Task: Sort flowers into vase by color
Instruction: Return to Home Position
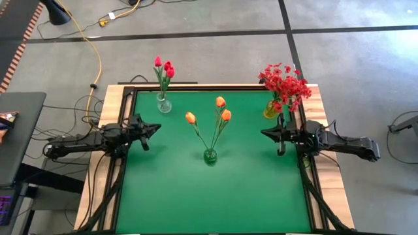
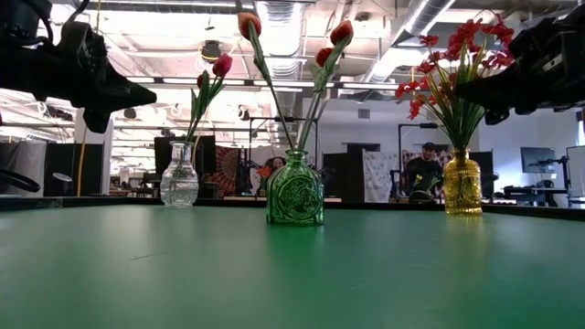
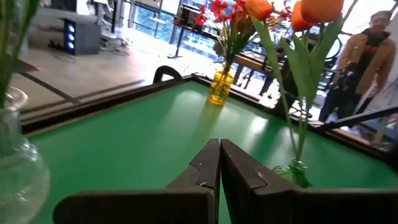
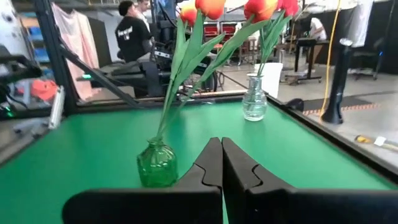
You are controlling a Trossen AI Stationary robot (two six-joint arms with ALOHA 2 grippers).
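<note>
On either side of the orange tulips (image 1: 225, 115), left pincer (image 1: 157, 128) and right pincer (image 1: 264, 132) hang closed.

person in black (image 4: 133, 32) beyond green table (image 4: 87, 140)

In the foreground, the left pincer (image 3: 219, 144) fills the middle of the frame, its two dark fingers pressed together over the green table (image 3: 143, 134). Just beyond it, a green vase (image 3: 293, 174) holds orange tulips (image 3: 318, 9) on long stems. Deeper in the frame, a yellow vase (image 3: 219, 88) with red blossoms (image 3: 219, 9) stands near the table's far rim. A clear glass vase (image 3: 15, 163) sits at the frame's edge. A person (image 3: 365, 57) stands in the background.
</note>
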